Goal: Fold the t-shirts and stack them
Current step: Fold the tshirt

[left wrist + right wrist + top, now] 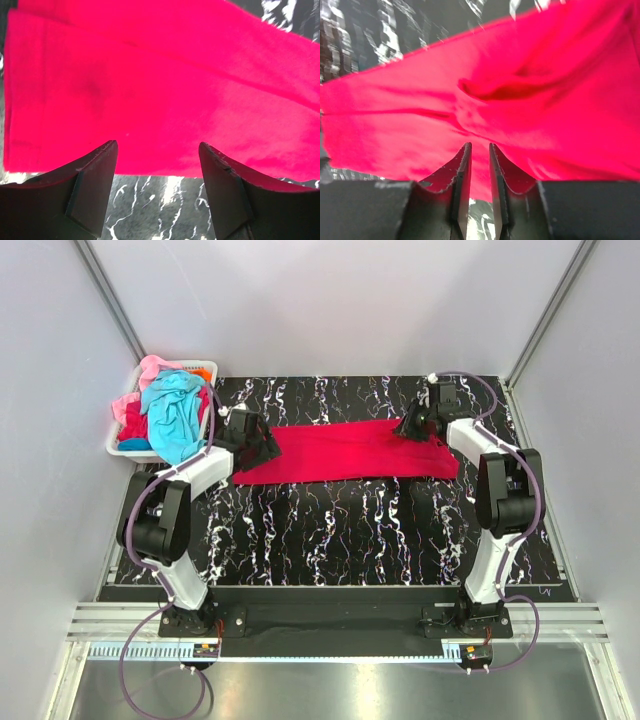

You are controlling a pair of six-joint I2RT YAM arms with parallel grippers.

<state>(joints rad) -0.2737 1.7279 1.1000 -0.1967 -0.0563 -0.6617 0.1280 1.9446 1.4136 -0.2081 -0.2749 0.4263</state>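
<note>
While the red t-shirt point(350, 450) lies lengthwise left-to-right, left fingers point(90, 195) gape and right fingers point(457, 185) are slightly open above it.

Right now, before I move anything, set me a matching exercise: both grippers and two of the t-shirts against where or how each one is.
1. red t-shirt
2. turquoise t-shirt
3. left gripper
4. right gripper

A. mostly open over the cloth
B. heaped in the basket
C. slightly open over the cloth
D. spread on the table

Pairs: 1-D, 2-B, 3-A, 4-C
</note>
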